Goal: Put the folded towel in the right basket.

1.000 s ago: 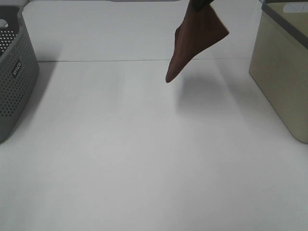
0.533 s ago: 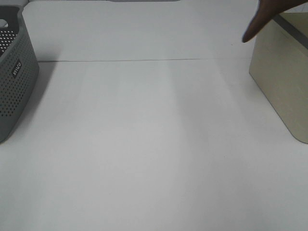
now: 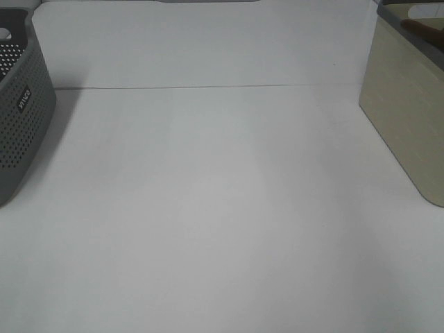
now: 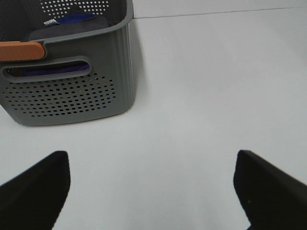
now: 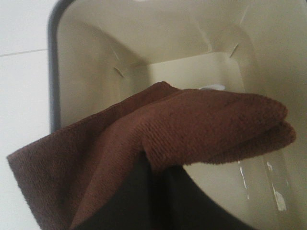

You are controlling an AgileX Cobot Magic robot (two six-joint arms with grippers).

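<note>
The folded brown towel (image 5: 192, 124) hangs in my right gripper (image 5: 149, 184), which is shut on it. It hangs over the open inside of the beige right basket (image 5: 91, 72), apart from its bottom. In the exterior high view the beige basket (image 3: 402, 104) stands at the right edge, and only a sliver of the towel (image 3: 422, 26) shows over its rim. The right gripper itself is out of that view. My left gripper (image 4: 153, 191) is open and empty above the white table, its black fingers (image 4: 33, 191) wide apart.
A grey perforated basket (image 3: 21, 118) stands at the left edge. The left wrist view shows this basket (image 4: 72, 96) holding purple cloth and an orange item. The white table (image 3: 222, 208) lies between the baskets.
The towel has moved right from above the table's middle to over the right basket. The left arm has not visibly moved.
</note>
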